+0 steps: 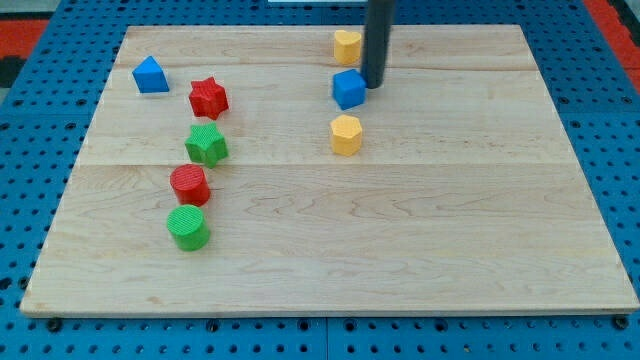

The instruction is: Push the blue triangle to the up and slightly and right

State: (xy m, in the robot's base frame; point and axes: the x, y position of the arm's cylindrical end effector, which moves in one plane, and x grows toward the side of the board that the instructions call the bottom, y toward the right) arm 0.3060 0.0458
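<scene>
The blue triangle [150, 75] lies near the top left corner of the wooden board [450, 230]. My tip [373, 86] is far to its right, near the top middle of the board. It stands right next to the right side of a blue cube [348, 89]; I cannot tell whether they touch. The rod rises out of the top of the view.
A yellow block [347, 45] sits just left of the rod, above the blue cube. A yellow hexagon [345, 135] lies below the cube. Right of and below the triangle are a red star [208, 97], a green star [206, 145], a red cylinder [189, 185] and a green cylinder [187, 227].
</scene>
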